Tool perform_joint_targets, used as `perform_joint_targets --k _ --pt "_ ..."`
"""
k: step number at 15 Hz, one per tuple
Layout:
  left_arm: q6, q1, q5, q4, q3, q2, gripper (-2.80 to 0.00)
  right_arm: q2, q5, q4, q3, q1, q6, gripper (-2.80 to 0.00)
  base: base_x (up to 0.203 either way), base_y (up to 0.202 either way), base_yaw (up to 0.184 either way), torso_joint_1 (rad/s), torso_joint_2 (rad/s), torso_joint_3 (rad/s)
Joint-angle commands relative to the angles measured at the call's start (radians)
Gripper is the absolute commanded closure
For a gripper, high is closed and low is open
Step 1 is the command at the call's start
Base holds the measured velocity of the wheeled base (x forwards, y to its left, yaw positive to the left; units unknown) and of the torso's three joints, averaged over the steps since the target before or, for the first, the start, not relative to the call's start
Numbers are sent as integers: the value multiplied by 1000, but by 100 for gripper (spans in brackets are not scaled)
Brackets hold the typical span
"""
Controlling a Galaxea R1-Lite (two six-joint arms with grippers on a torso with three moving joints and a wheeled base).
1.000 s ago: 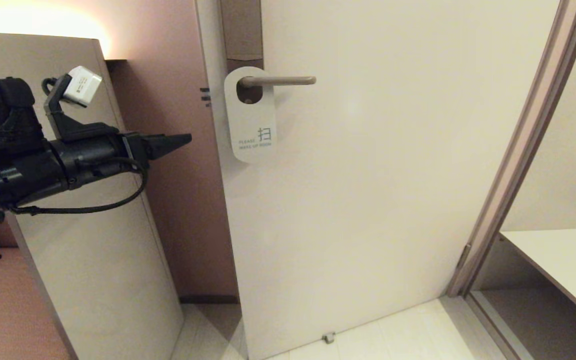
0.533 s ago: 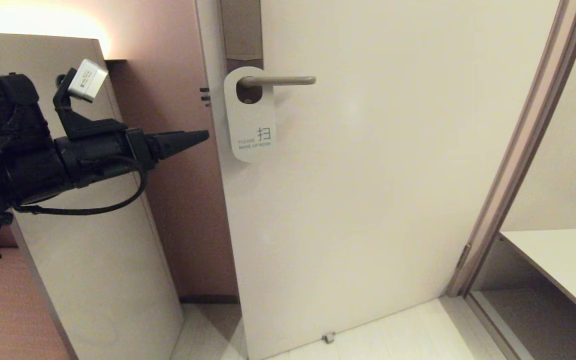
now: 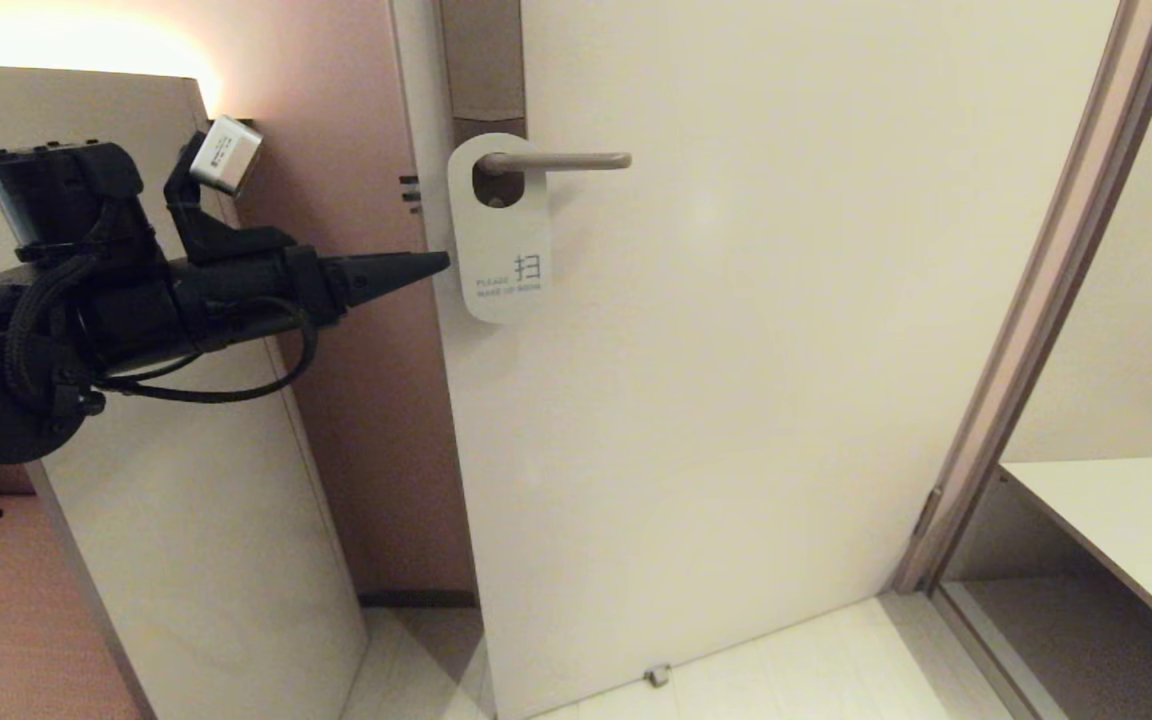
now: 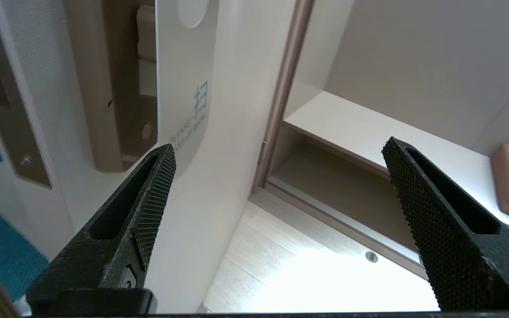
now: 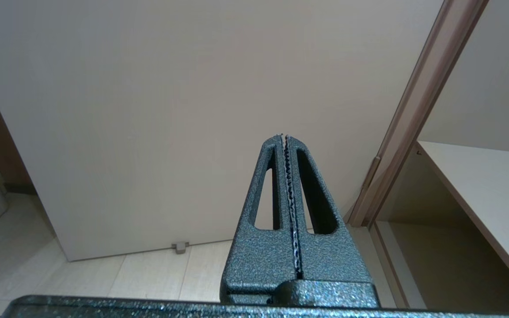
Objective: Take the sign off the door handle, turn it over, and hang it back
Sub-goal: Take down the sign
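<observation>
The sign [image 3: 499, 228] hangs by its oval hole on the door handle [image 3: 564, 160], white "MAKE UP ROOM" face outward, flat against the door [image 3: 736, 400]. The left gripper [image 3: 436, 263] is level with the sign's lower half, tips just beside its edge at the door's edge; the left wrist view shows its jaws wide apart, with no contact visible. The right gripper [image 5: 284, 137] is parked low before the door, jaws pressed together.

Risks, as judgements: the sign lies close to the door face, so one finger [image 4: 157, 185] may strike the door or push the card sideways instead of passing behind it. A grip on the bottom corner alone would let the card pivot and catch on the lever when lifted off. A pull straight outward would jam the hole against the handle.

The door face is smooth and pale. A pale panel [image 3: 186, 450] stands to the left, a light shelf [image 3: 1126, 520] to the right, and the floor [image 3: 786, 670] is pale wood.
</observation>
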Motion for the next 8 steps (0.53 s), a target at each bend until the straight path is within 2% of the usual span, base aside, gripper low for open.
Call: perform_joint_targets --k 1,8 --pt "-1 -7 -22 -10 -21 54 -280 1 0 0 0 0 -1 0 0 0 0 0 0 0" --pt "6 -22 -26 -11 -107 124 -280 1 0 0 0 0 -1 0 0 0 0 0 0 0"
